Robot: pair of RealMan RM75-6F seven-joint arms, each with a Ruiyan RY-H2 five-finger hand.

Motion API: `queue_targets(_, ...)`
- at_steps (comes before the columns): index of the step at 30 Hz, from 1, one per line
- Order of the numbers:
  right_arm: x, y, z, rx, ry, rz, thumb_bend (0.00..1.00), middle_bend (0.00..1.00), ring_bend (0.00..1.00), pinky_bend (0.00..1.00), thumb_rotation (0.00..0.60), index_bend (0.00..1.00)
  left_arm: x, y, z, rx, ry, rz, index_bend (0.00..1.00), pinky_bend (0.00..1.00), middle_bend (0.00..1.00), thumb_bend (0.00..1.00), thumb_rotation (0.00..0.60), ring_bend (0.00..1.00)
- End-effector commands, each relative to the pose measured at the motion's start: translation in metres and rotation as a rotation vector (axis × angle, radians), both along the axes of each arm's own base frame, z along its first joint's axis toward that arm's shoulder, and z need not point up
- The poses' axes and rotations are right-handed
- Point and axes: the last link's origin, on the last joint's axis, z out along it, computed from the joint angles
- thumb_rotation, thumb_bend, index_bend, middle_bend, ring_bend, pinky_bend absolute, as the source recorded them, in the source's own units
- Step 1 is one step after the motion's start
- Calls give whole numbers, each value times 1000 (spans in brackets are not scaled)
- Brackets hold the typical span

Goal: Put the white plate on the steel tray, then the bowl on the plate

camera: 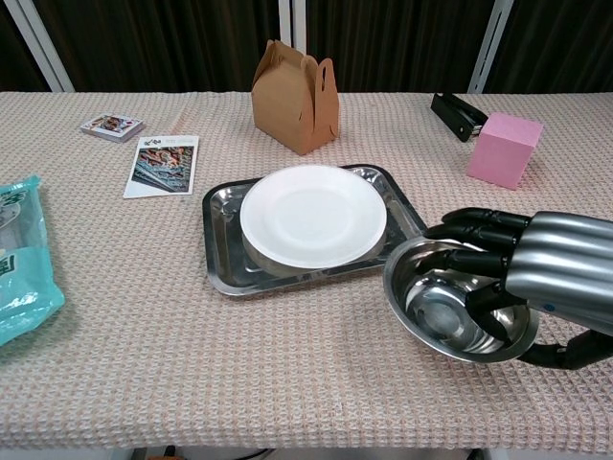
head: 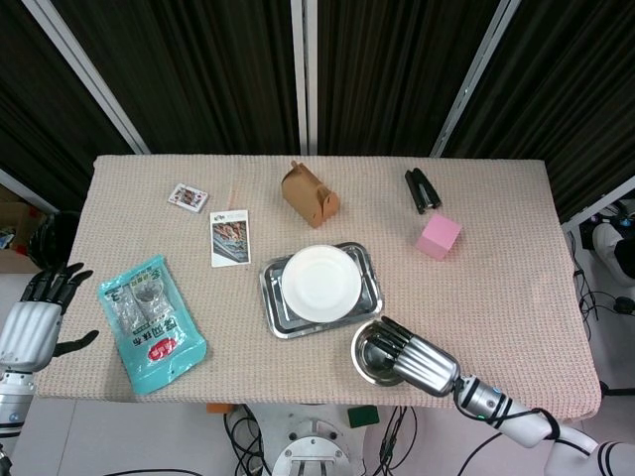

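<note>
1. The white plate (camera: 313, 215) lies on the steel tray (camera: 222, 257) near the middle of the woven beige surface (camera: 192, 374); its rim covers most of the tray's floor.
2. The steel bowl (camera: 450, 311) is just beside the tray's near right corner, tilted so its opening faces left and upward in the chest view.
3. The right hand (camera: 541, 278) grasps the bowl: its dark fingers (camera: 479, 235) reach over the far rim into the hollow, and the thumb comes under the near side. In the head view the same hand (head: 422, 359) covers the bowl's right half.
4. The left hand (head: 38, 317) is released, fingers apart, holding nothing, off the surface's left edge beside a teal packet (head: 151, 322).
5. Behind the tray stands a brown paper gable box (camera: 295, 96). To its left lie a picture card (camera: 162, 165) and a deck of playing cards (camera: 111, 126).
6. At the far right sit a pink cube (camera: 504, 149) and, behind it, a black stapler (camera: 458, 114).
</note>
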Motion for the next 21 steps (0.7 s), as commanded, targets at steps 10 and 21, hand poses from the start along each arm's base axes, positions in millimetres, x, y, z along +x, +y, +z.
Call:
queue_targets(10,41,-49,7,-96,-101,11,477,122,0,0,600,769,-1,0,-1,-5,-3,2,176,131,130,18,599,68)
queue_targets(21,88,-119,-39,-82,-44,-43,477,116,0,0,600,770,-12,1,3,5,6,46,176,131,130,18,600,68)
